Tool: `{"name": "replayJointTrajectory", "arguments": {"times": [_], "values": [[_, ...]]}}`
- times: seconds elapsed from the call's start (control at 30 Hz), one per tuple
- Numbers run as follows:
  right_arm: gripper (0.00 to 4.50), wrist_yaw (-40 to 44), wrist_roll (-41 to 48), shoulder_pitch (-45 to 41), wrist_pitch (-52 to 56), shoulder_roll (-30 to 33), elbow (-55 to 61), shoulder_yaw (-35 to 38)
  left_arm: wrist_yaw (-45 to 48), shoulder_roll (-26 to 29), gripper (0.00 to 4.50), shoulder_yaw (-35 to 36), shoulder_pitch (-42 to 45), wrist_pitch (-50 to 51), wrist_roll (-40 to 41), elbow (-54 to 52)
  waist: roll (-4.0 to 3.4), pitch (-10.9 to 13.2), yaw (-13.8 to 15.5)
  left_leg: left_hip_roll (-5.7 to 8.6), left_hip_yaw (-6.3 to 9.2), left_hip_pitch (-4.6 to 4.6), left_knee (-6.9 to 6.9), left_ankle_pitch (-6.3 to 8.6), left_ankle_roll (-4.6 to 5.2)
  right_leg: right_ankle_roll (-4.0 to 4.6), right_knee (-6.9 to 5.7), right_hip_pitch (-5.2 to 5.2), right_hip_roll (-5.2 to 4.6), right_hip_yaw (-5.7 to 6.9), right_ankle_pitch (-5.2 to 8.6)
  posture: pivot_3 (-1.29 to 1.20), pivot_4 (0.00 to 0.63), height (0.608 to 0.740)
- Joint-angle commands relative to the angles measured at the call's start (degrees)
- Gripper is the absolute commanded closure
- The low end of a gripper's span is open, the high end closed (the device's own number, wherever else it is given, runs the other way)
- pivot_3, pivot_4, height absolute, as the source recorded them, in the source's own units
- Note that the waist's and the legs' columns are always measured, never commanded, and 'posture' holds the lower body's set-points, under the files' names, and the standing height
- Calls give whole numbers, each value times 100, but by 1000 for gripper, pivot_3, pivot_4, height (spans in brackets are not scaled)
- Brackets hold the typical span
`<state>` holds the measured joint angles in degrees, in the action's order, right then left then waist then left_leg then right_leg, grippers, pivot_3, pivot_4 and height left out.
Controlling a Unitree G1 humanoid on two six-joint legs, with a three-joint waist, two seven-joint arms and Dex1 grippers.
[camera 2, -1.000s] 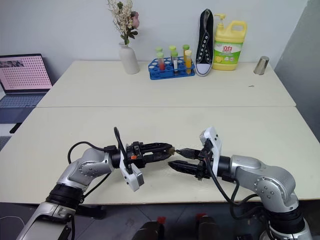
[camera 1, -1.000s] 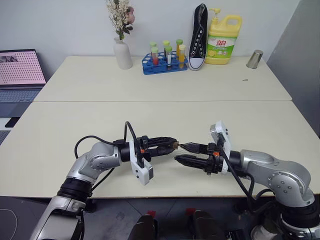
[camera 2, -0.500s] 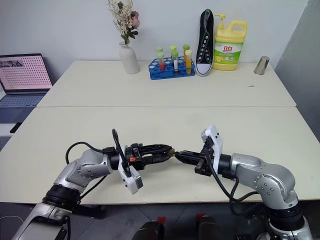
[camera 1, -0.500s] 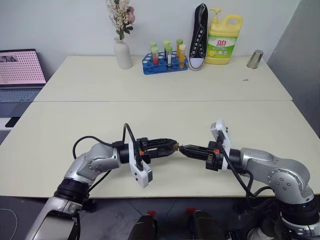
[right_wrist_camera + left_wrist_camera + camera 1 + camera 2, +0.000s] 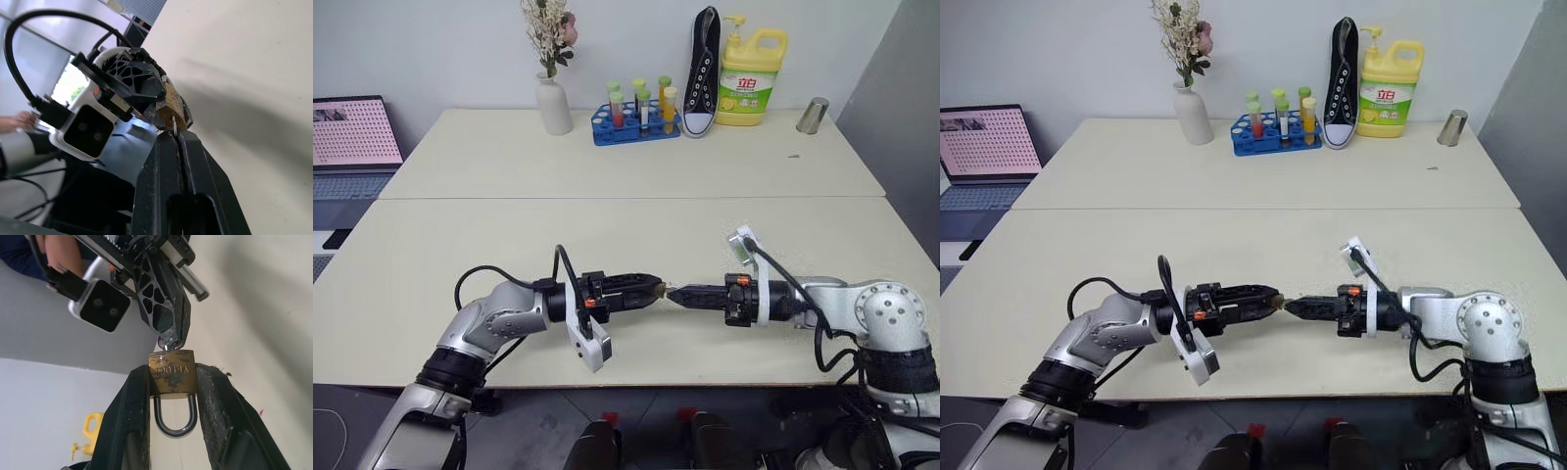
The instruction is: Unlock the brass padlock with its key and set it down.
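The brass padlock (image 5: 172,374) is clamped by its body between the two black fingers of my left gripper (image 5: 651,287), its silvery shackle (image 5: 173,420) lying back between them. Both hands hover above the near table, fingertips almost meeting. My right gripper (image 5: 674,294) points straight at the lock from the right, jaws pressed together on the small silvery key (image 5: 174,125). The key's tip sits in the keyhole in the padlock's exposed end (image 5: 172,105).
On the far table stand a white vase with flowers (image 5: 553,103), a blue rack of test tubes (image 5: 636,122), a black shoe (image 5: 702,69), a yellow detergent bottle (image 5: 749,78) and a metal cup (image 5: 814,115). A laptop (image 5: 352,147) sits at the far left.
My right gripper went from open to shut on the key at the lock, and its wrist has rolled while the forearm swung out to the right. The left hand and padlock stayed put.
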<state>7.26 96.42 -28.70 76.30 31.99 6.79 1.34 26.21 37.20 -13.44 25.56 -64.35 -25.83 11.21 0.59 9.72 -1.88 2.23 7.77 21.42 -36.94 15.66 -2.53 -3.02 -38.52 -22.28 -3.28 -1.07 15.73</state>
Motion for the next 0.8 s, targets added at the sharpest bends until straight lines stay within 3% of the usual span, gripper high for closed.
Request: {"name": "replayJointTrajectory", "arguments": {"times": [0.03,0.23,0.4,0.5,0.63,0.8], "values": [[4500,-607,1298,-290,-367,147,-87,-176,-65,111,3542,-43,-9,-6,-180,49,0,0,0,0,1,0,1,0,0,0,1,0,0,0,0,0,150,740],[4500,-885,1658,-396,-523,288,-92,-458,-166,150,3542,-81,-53,25,-230,25,0,0,4,1,3,14,-1,0,1,0,5,-6,-1,1,0,0,150,740],[4500,-673,1059,-408,-551,324,323,-536,-214,145,3542,-69,-83,110,-190,21,0,0,2,0,5,14,-1,0,1,0,5,-7,-1,2,0,0,150,740],[3862,-318,394,-308,-532,356,674,-554,-214,143,3542,-69,-108,166,-138,1,-1,0,3,0,6,14,-1,1,1,0,5,-8,0,2,0,0,150,740],[2385,836,-1206,-44,-726,787,1470,-739,-209,138,3542,-71,-138,242,-80,-60,-2,1,9,2,9,17,-1,1,1,-1,7,-10,-1,5,0,0,150,740],[516,1990,-3268,321,-1796,1367,2029,-1088,-179,138,3542,-107,-191,358,108,-161,-2,1,15,0,16,24,0,0,1,-3,30,-9,0,16,0,0,150,740]]}}
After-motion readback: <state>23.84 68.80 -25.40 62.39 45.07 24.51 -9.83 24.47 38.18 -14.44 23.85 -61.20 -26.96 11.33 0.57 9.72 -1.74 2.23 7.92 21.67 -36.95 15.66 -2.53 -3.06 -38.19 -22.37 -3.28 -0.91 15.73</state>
